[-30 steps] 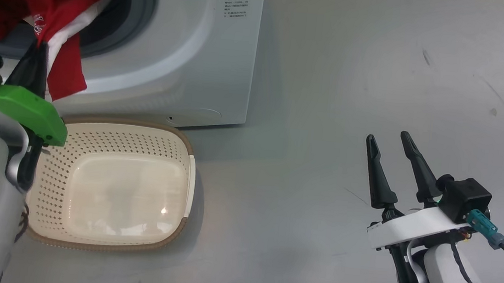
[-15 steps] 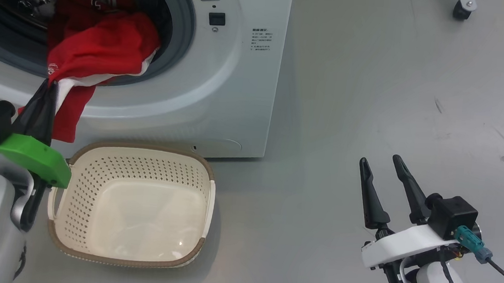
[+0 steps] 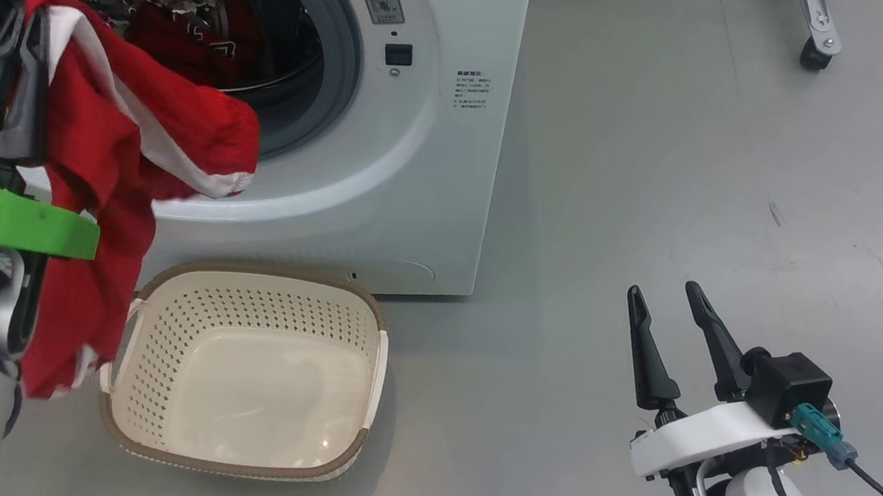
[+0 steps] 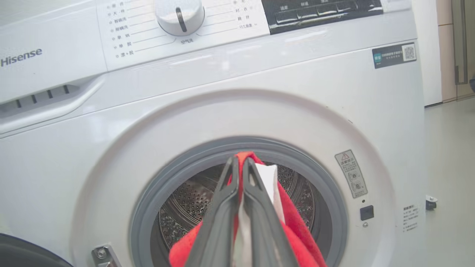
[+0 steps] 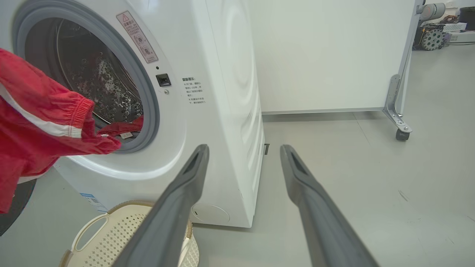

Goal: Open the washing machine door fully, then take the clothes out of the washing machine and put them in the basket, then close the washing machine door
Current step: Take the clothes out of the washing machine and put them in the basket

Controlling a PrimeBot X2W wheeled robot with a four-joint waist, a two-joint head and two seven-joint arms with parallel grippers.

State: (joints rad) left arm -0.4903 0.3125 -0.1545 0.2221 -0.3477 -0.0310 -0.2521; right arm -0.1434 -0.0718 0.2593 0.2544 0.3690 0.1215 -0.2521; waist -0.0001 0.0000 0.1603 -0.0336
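My left gripper (image 3: 28, 18) is shut on a red garment with white trim (image 3: 109, 167), held up in front of the washing machine (image 3: 433, 166). The cloth hangs from my left fingertips and reaches down beside the left handle of the cream basket (image 3: 261, 273), which stands on the floor below the drum mouth. In the left wrist view the gripper (image 4: 240, 163) pinches the garment (image 4: 293, 226) before the drum. More red clothes (image 3: 186, 37) lie inside the drum. A dark edge of the open door (image 4: 18, 252) shows at the lower left. My right gripper (image 3: 662, 290) stands open over bare floor.
A white wheeled partition stands behind and to the right of the machine, its caster (image 5: 400, 133) on the grey floor. Open floor (image 3: 659, 180) stretches to the right of the machine and basket.
The head camera has shifted, showing more of the drum. My left gripper has risen with the red garment, pulling it out of the drum mouth so it hangs free. The right gripper stays open.
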